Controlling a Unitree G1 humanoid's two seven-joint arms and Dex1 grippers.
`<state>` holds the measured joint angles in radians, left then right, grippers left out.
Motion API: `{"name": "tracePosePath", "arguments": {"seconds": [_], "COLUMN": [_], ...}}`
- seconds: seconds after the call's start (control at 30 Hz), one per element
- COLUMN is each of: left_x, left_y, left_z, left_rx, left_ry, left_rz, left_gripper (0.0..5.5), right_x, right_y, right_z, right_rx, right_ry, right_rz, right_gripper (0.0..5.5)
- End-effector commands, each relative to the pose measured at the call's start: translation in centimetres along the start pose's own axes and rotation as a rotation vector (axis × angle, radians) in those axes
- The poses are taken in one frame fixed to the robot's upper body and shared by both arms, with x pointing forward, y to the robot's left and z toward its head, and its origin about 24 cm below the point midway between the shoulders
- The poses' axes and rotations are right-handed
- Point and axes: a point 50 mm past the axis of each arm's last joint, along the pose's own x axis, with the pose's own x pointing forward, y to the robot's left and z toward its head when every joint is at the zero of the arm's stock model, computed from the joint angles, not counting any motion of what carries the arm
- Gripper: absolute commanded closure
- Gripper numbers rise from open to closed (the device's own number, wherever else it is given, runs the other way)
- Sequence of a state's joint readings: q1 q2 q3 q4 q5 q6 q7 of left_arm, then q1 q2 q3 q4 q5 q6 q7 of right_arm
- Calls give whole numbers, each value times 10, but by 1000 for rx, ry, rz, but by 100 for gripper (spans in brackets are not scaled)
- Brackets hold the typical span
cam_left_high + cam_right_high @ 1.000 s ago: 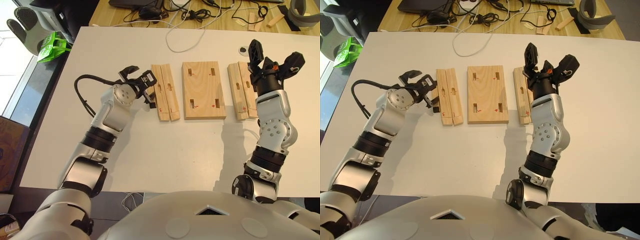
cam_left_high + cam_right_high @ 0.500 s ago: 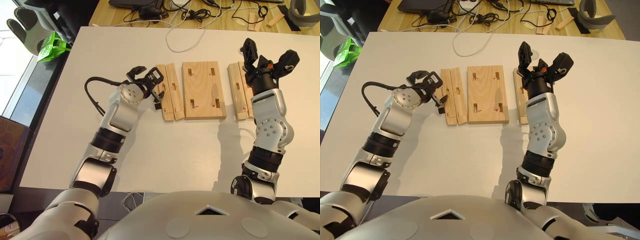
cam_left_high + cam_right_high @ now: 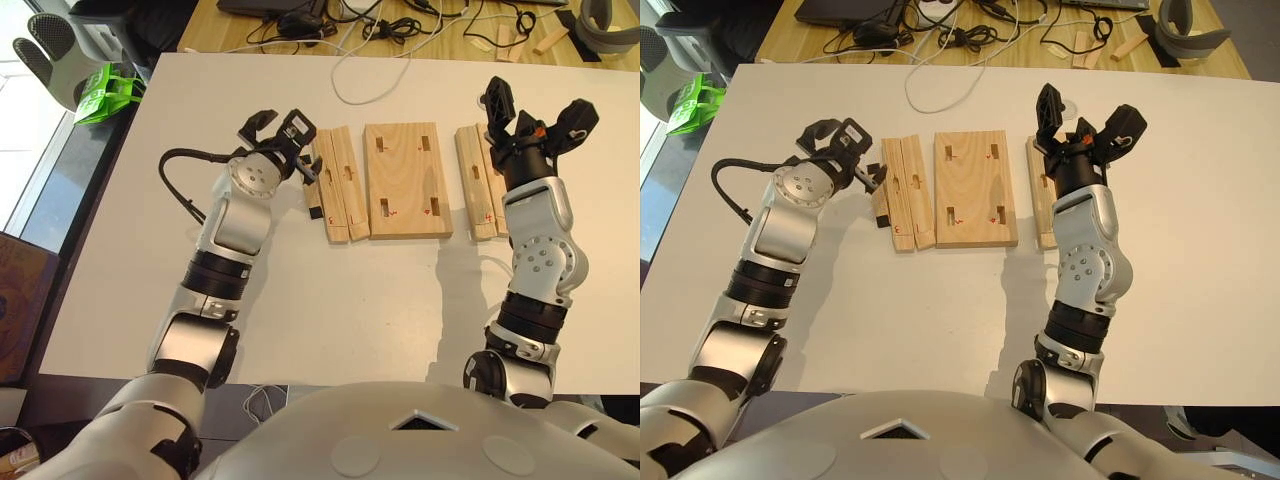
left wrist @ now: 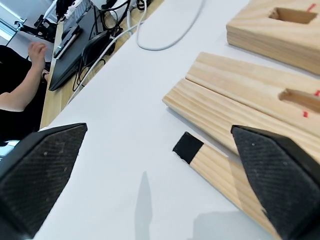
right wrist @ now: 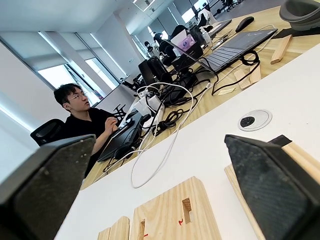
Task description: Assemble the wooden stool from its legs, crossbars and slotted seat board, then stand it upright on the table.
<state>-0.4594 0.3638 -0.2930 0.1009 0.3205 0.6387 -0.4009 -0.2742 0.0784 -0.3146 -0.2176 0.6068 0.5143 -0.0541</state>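
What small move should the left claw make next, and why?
Probably lower the left claw onto the crossbar and close on it. The claw is open and empty. The crossbar lies flat on the table beside the left legs, and the wrist view shows it between the claw's fingers. No parts are joined yet.

The seat board [image 3: 407,180] and slotted planks [image 3: 338,212] are pale bare wood; the white table [image 3: 300,300] is smooth and matt.

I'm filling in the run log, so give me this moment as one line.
left gripper: open, beside left wood pieces | right gripper: open, above right wood pieces | seat board: flat, unassembled
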Motion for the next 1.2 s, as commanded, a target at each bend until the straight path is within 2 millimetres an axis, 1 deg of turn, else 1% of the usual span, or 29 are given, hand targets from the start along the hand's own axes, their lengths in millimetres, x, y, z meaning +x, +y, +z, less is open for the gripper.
{"name": "tracePosePath", "arguments": {"seconds": [0.03, 0.23, 0.5, 0.67, 0.8, 0.93, 1.07, 1.2], "left_x": [0, -1, -2, -3, -5, -8, -12, -15], "left_y": [-10, -11, -12, -10, -17, -29, -36, -42], "left_z": [-9, -14, -14, -18, -19, -10, 0, 2], "left_rx": [45, 115, 144, 247, 217, 182, 174, 169], "left_ry": [42, 62, 63, 82, 89, 58, 27, 26], "left_rz": [-58, -72, -71, -69, -128, -198, -212, -223], "left_gripper": [12, 12, 12, 12, 12, 12, 12, 12], "right_x": [3, 3, 3, 2, 2, 2, 3, 3], "right_y": [5, 4, 2, 2, 2, 2, 2, 2], "right_z": [2, 2, 1, 1, 0, 0, -1, -2], "right_rx": [-8, 1, 9, 12, 12, 15, 15, 15], "right_ry": [-7, -13, -9, -7, -6, -4, 1, 3], "right_rz": [24, 24, 22, 24, 25, 23, 22, 21], "right_gripper": [72, 72, 72, 72, 72, 72, 72, 72]}}
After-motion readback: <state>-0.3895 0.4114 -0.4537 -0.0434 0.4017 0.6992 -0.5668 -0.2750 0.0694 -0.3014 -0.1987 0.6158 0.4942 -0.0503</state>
